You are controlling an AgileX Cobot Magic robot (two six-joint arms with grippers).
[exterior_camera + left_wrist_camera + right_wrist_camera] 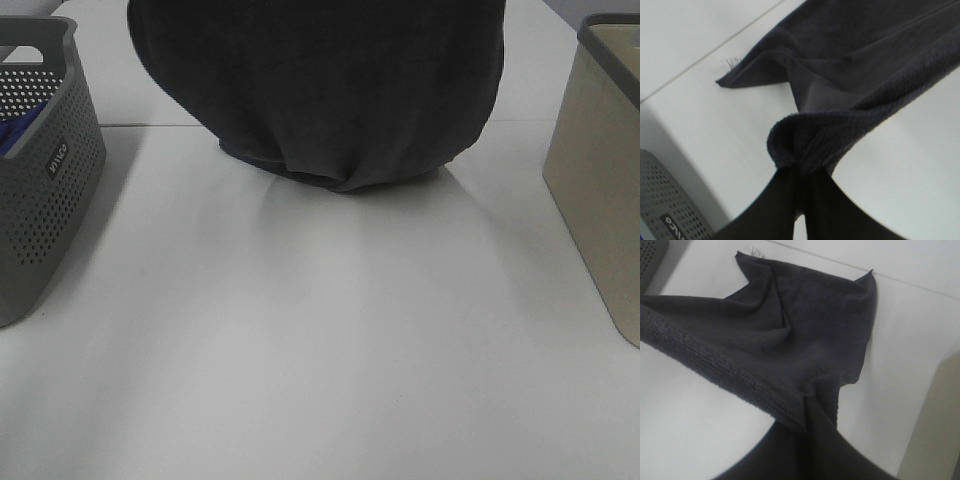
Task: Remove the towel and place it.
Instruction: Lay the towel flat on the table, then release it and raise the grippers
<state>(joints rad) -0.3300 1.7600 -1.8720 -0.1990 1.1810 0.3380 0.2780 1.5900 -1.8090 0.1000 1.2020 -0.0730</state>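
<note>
- Your towel [330,90] hangs as a dark charcoal sheet between the two arms. It fills the upper middle of the high view, and its sagging lower fold rests on the white table [320,350].
- In the left wrist view, one loose corner lies on the table, with a small white tag [731,61] just beside it.
- Your left gripper [800,172] has its jaws closed tight on a bunched, ribbed hem of the towel.
- Your right gripper [807,415] is likewise clamped on the hem, and the cloth fans out from the pinch.
- The grey basket [45,170], perforated, stands on the left of the table, apart from the towel, with a blue cloth [12,132] inside it.
- A beige bin [600,180] stands at the right edge, also apart from the towel.
</note>
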